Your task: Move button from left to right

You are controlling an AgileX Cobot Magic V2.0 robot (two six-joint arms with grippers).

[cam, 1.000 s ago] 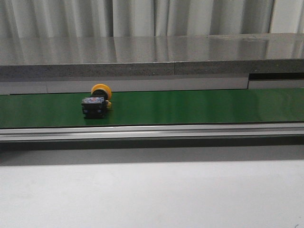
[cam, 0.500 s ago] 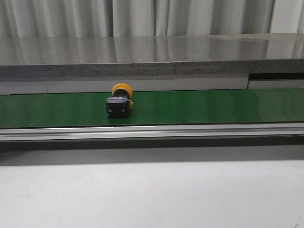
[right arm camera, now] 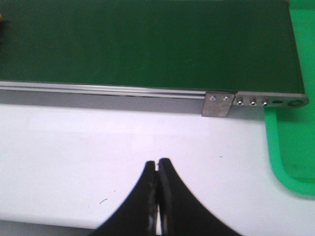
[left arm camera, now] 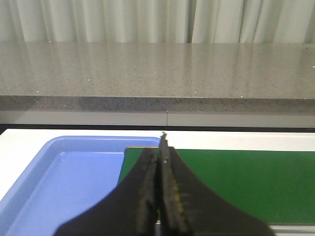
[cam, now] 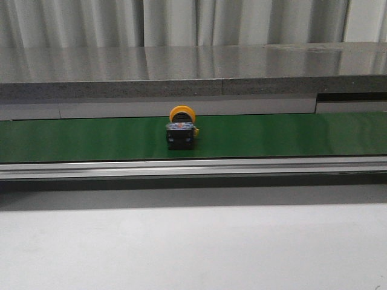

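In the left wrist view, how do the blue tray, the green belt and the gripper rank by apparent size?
1. Green belt and blue tray: alike in visible area, both cut off.
2. Left gripper: smaller, and enlarged by nearness to the camera.

Belt (cam: 272,136) matt green; rail (cam: 193,167) brushed metal; counter (cam: 193,63) glossy speckled.

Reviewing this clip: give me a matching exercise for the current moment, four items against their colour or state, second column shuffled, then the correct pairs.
Column A:
1. button
2. conveyor belt
3. tray near the left claw
4. right claw

Column B:
a. blue
b. shut, holding nothing
c. green
d. yellow-orange head, black body

Pairs: 1-d, 2-c, 3-a, 4-b
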